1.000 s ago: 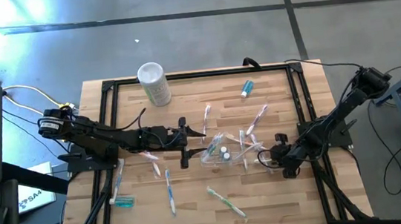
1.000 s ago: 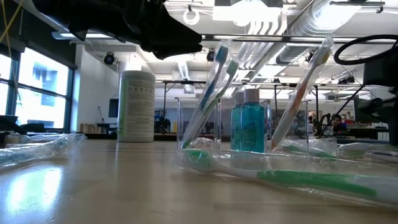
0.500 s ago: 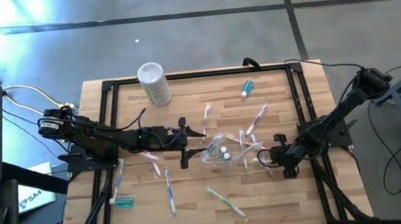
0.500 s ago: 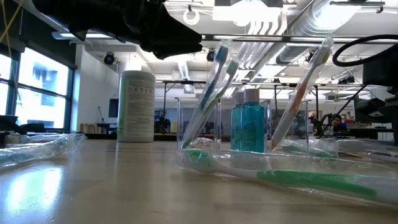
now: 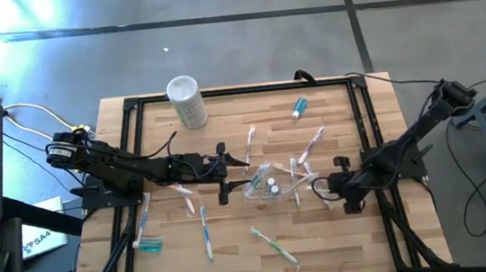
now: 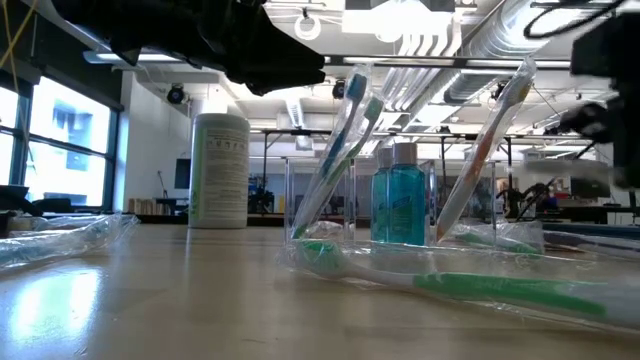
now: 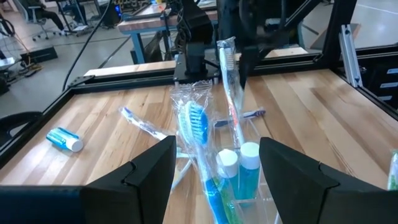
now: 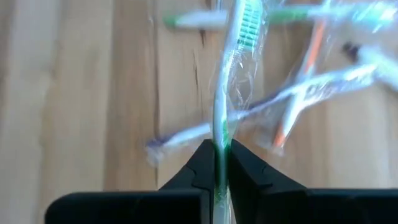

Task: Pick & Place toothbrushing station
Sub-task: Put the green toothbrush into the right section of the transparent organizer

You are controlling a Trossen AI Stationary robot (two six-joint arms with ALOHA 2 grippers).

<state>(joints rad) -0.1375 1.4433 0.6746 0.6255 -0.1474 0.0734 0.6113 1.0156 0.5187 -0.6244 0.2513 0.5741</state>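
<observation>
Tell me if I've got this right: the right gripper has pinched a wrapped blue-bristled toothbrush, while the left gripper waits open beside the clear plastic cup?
Not quite: the colour is wrong. The right gripper is shut on a wrapped green-bristled toothbrush, as the right wrist view shows. The rest holds: the left gripper is open beside the clear plastic cup, seen from above.

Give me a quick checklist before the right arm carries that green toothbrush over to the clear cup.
1. Right gripper shut on the wrapped green toothbrush: ok.
2. Toothbrush lifted off the table: ok.
3. Other wrapped brushes lie crossed right under it, could snag: not ok.
4. Clear cup upright, already holding a blue toothbrush and two teal tubes: ok.
5. Left gripper open beside the cup, crowding the drop path: not ok.
</observation>
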